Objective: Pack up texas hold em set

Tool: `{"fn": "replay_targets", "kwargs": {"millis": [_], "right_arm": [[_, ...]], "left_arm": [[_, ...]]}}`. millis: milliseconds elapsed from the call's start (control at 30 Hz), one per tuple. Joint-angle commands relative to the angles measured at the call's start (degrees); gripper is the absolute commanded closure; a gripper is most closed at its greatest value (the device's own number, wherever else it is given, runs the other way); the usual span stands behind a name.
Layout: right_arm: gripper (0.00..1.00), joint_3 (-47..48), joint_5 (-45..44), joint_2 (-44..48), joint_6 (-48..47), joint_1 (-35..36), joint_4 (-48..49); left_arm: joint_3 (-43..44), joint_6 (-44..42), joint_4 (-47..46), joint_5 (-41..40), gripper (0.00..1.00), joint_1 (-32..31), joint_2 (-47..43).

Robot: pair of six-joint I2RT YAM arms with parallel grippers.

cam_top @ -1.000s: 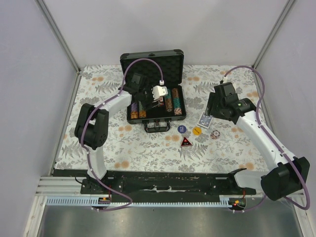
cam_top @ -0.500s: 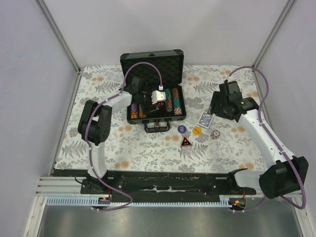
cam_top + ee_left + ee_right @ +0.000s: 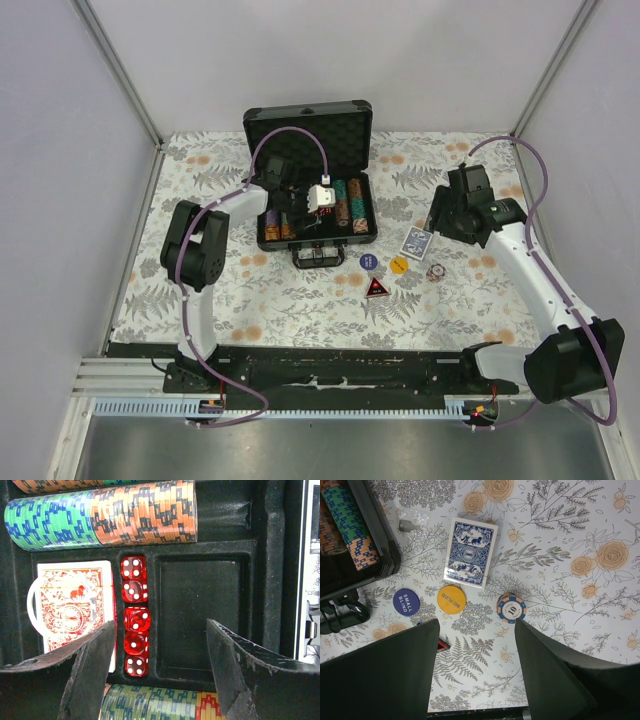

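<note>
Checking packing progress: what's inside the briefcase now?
The briefcase holds rows of poker chips, a red card deck, five red dice in a column and one empty pocket. Fingers of the left tool hide the deck's lower corner and part of another chip row.

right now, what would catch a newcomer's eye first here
The open dark case at the far middle of the floral table: striped chips, five red dice in a column beside a red deck, the left gripper open above. Right of it, a blue deck, a blue button, a yellow button and a small stack of loose chips lie on the table under the open right gripper.
</note>
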State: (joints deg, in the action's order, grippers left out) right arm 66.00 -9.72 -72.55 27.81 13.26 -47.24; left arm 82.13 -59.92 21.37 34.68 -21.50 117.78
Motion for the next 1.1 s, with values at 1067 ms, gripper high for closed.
{"fn": "replay_targets", "kwargs": {"millis": [1067], "right_arm": [[0.3,-1.49,1.54,0.75,-0.48,-0.77,2.07]], "left_arm": [[3.83,-4.59,-1.59,-4.44,0.07,-1.71,2.11]]}}
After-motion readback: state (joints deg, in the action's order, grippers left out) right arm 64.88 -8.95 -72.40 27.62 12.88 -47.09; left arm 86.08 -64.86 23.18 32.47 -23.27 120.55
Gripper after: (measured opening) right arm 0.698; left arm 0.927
